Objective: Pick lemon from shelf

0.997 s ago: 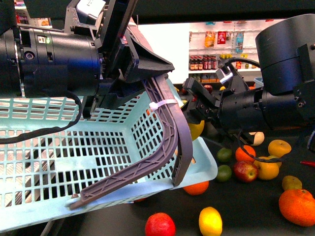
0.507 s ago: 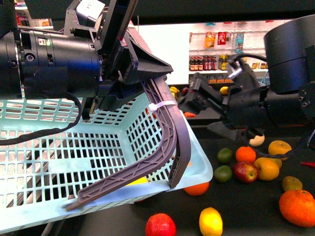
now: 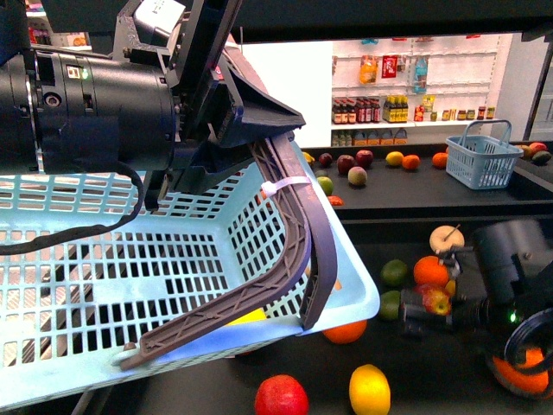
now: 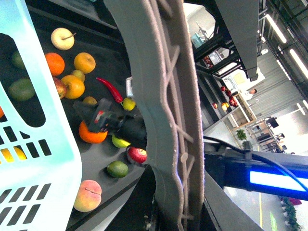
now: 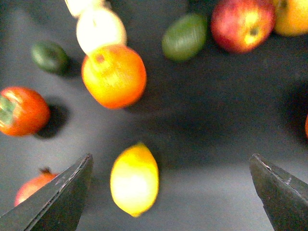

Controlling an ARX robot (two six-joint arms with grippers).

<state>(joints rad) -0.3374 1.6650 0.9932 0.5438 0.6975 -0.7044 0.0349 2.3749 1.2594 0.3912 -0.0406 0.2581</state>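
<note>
A bright yellow lemon lies on the shelf's black lower deck, near the front. In the right wrist view this lemon sits between my open right gripper's fingers, close to one finger and untouched. From the front, the right gripper hangs low over the deck at the right. My left gripper is shut on the grey handle of a pale blue basket. Something yellow shows through the basket's slots.
Oranges, a red fruit, apples and limes are scattered on the lower deck. More fruit and a small blue basket stand on the upper deck. A red chili and a peach lie further along.
My right arm left the basket rim, where it held a yellow fruit two seconds ago, and dropped low over the lower deck at the right. The left arm and basket barely moved.
</note>
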